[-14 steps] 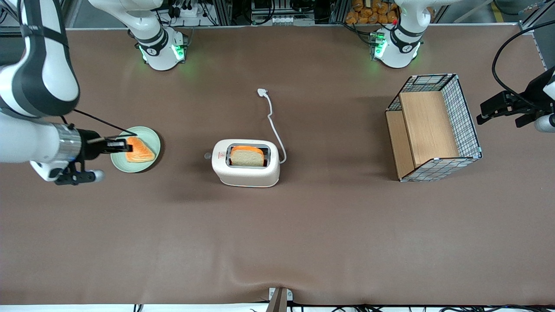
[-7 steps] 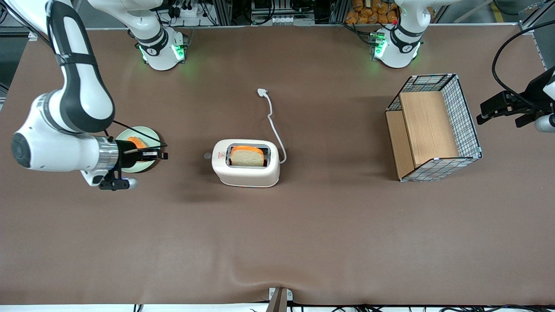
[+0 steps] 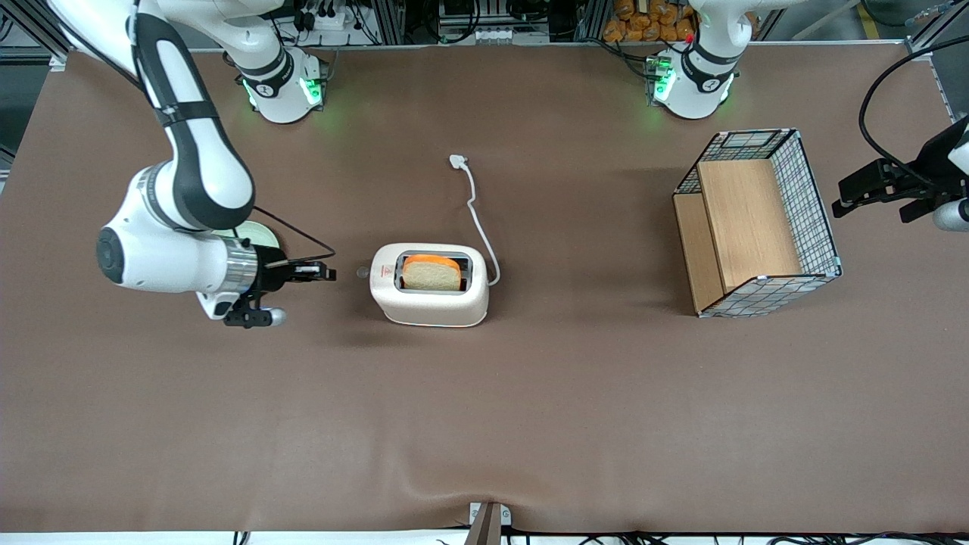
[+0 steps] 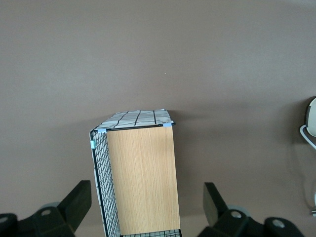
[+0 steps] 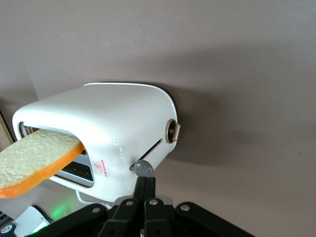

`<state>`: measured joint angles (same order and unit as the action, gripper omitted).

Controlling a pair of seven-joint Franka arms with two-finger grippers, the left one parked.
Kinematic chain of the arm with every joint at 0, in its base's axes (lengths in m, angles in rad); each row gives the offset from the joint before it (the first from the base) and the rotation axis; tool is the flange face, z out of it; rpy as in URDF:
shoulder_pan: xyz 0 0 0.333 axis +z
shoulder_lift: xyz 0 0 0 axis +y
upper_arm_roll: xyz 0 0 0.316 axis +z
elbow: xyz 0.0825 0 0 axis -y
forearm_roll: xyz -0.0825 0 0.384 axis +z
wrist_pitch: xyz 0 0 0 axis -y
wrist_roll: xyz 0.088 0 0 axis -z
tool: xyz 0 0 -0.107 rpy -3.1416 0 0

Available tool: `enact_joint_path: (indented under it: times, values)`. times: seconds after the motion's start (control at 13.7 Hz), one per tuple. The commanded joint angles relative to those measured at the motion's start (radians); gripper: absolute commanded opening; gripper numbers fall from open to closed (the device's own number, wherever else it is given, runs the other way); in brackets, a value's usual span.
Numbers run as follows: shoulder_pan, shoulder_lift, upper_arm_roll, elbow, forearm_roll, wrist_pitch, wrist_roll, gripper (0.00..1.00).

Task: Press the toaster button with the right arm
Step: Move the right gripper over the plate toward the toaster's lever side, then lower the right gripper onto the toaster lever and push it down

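Observation:
The white toaster [image 3: 429, 294] stands mid-table with a slice of bread [image 3: 431, 273] in its slot. Its white cord [image 3: 475, 208] runs away from the front camera. The toaster button [image 3: 362, 272], a small pale grey knob, sticks out of the narrow end face that faces the working arm's end of the table. The right arm [image 3: 193, 151] reaches in low, and its gripper [image 3: 330, 270] is shut and empty, a short gap from the button. In the right wrist view the toaster [image 5: 113, 128] fills the middle, and the shut gripper [image 5: 145, 180] lines up just short of the button [image 5: 143, 168].
A pale green plate [image 3: 261, 234] is mostly hidden under the arm's wrist. A wire basket with wooden panels [image 3: 814, 198] stands toward the parked arm's end and also shows in the left wrist view [image 4: 140, 177]. A round dial [image 5: 173, 132] sits on the toaster's end face.
The right arm has swung from over the plate toward the toaster. Its gripper has left the plate and now sits close to the button end. The toaster has not moved.

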<state>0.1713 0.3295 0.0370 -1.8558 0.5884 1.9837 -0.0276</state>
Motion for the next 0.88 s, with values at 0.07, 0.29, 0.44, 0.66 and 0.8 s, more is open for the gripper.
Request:
enact_joint_path:
  times: [0.07,0.29,0.44,0.66,0.8]
  values:
    - [0.036,-0.021,-0.003,-0.059,0.033,0.064,0.006,0.00]
    - [0.056,-0.020,-0.003,-0.072,0.033,0.075,0.029,0.00]
    - [0.068,-0.020,-0.003,-0.095,0.033,0.104,0.029,0.00]
    - [0.092,-0.017,-0.003,-0.115,0.033,0.153,0.029,0.00]
    - [0.097,-0.015,-0.003,-0.115,0.033,0.159,0.031,0.00]
